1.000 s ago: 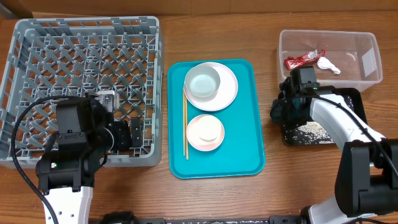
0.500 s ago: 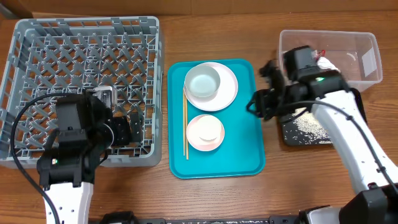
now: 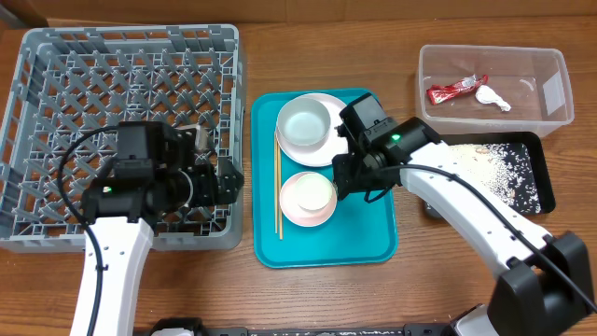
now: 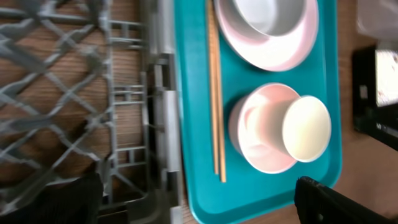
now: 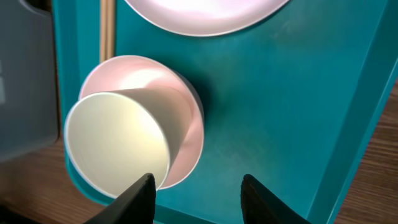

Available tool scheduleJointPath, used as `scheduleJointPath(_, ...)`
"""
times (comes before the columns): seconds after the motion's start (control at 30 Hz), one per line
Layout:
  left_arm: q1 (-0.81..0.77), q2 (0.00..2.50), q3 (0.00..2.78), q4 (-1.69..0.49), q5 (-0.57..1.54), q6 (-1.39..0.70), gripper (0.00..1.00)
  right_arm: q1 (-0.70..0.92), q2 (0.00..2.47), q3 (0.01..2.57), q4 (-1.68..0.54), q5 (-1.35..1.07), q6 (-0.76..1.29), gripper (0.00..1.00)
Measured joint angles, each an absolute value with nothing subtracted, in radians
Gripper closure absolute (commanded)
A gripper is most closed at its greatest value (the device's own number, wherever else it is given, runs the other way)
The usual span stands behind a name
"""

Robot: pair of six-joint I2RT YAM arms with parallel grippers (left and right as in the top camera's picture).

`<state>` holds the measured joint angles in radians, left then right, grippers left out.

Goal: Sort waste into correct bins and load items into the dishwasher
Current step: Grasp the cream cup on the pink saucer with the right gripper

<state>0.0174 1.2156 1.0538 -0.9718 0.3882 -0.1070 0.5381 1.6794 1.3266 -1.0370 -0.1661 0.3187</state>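
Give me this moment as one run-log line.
left gripper: open, over rack edge | right gripper: open, over teal tray | cup: standing in pink bowl

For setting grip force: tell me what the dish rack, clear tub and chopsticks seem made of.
Dish rack: grey moulded plastic, matte, judging by its uniform lattice walls. Clear tub: glossy transparent plastic; the table shows through. Chopsticks: likely wood or bamboo, pale tan, dull; too thin to be sure.
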Motion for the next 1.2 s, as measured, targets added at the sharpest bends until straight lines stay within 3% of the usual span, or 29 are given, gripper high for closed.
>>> scheduleJointPath(0.37, -0.125, 1.216, 1.054, -0.936, 0.377, -0.098, 0.0, 0.546, 1.784, 1.325, -1.013, -0.199, 0.34, 0.56)
scheduleJointPath(0.47, -0.131, 1.216, 1.054, -0.935, 0.369, -0.098, 0.0, 0.566, 1.784, 1.325, -1.02, -0.206, 0.342, 0.6)
scheduleJointPath(0.97, -0.131, 1.216, 1.054, -0.939, 0.363, -0.098, 0.0, 0.612, 1.783, 1.432, -1.073, -0.21, 0.348, 0.54)
scheduleJointPath(1.2, -0.131, 1.216, 1.054, -0.939, 0.363, -0.098, 0.0, 0.622, 1.807, 1.375, -1.021, -0.21, 0.367, 0.7)
